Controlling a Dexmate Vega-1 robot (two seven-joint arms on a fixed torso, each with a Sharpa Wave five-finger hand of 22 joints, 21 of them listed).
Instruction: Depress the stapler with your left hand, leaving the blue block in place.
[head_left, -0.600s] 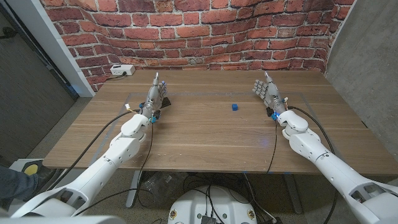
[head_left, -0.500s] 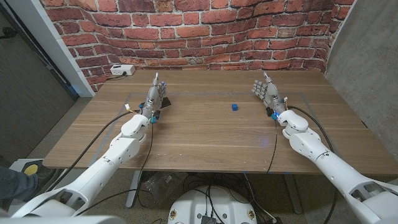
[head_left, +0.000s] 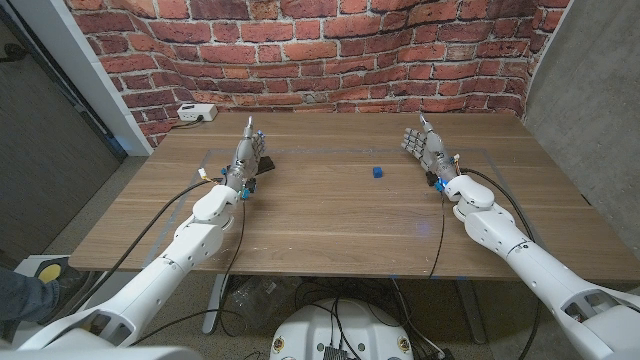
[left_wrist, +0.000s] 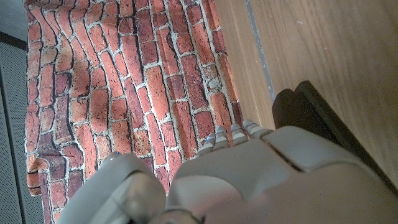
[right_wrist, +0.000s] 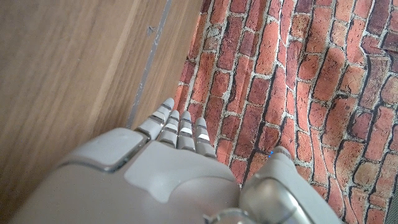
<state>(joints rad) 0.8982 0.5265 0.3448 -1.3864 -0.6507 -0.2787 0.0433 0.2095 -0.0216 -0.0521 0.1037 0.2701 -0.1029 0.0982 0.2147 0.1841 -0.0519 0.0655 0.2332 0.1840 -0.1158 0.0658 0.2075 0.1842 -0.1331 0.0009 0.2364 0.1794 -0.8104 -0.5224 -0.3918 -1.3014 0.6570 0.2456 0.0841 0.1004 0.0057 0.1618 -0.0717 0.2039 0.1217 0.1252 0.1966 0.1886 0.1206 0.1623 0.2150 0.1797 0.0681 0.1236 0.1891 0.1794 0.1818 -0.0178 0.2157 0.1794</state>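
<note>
The press looks not yet begun: the left hand (head_left: 249, 157), fingers extended and holding nothing, stands beside the black stapler (head_left: 264, 164) near the wooden desk's (head_left: 330, 220) far-left corner, the small blue block (head_left: 377, 172) sits mid-desk, and the right hand (head_left: 427, 150) hangs released

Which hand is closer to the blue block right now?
Right. The right hand stands just off the blue block on the robot's right; the left hand is farther off, over the black stapler.
</note>
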